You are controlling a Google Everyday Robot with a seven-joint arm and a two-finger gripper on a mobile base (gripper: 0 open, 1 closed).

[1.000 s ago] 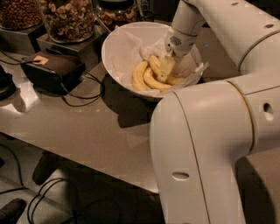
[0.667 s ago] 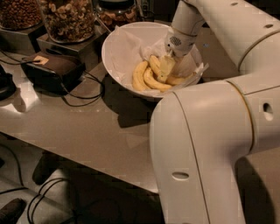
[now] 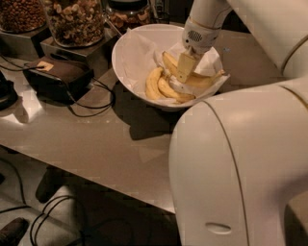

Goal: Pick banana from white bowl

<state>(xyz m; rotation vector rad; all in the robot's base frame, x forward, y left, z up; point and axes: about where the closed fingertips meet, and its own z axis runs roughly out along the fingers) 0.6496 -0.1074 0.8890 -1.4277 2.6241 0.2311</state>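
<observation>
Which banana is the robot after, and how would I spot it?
Find the white bowl on the table, beside the nut jars. Inside it, the pincer is right at the banana lying along the back. It is the longest, with a thin stem pointing right, unlike the two stubbier bananas in front.

Three glass jars of nuts along the back: dark nuts far left (image 3: pixel 21 14), mixed nuts in the middle (image 3: pixel 77 21), a third jar (image 3: pixel 127 12) partly cut off at the top. Left and middle jars sit on metal stands (image 3: pixel 79 50). Dark brown box (image 3: pixel 60 77) with a small tan tag (image 3: pixel 44 66) just in front of the stands. Black cables (image 3: pixel 89 115) loop off it across the grey table (image 3: pixel 96 144). Two short bananas (image 3: pixel 153 84) lie side by side. More cables on the floor (image 3: pixel 48 223). Gripper (image 3: pixel 185 72) is top centre, just right of the short bananas.
</observation>
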